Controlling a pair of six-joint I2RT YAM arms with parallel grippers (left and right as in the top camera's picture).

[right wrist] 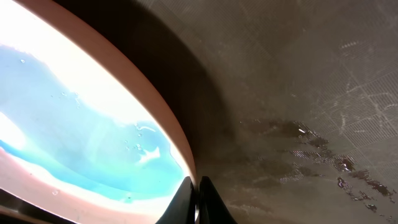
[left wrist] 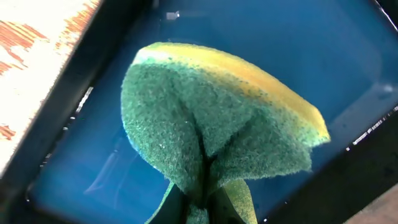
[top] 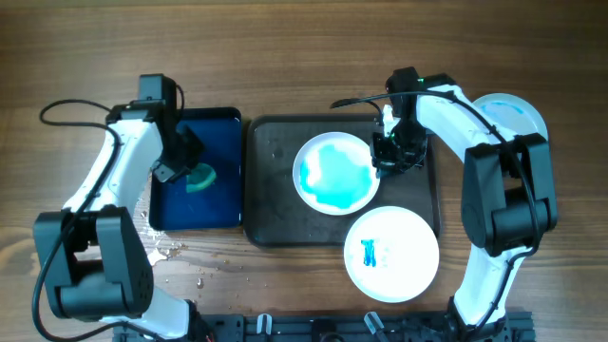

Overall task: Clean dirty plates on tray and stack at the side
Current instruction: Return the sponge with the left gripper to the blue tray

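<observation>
A green-and-yellow sponge (left wrist: pixel 211 124) is pinched, folded, by the left gripper (top: pixel 188 167) above the blue tray (top: pixel 161 214), its yellow edge running from upper left to lower right in the left wrist view. In the overhead frame the nearest dirty plate (top: pixel 332 173), washed blue, lies directly right of it, mid-way across the grey tray (top: pixel 271 190). The right gripper (right wrist: pixel 194 200) is pressed together at that plate's right rim; whether the rim is caught cannot be told. A 2nd plate (top: pixel 391 255) overlaps the tray's lower right corner. A 3rd plate (top: pixel 513 112) sits upper right, off it.
</observation>
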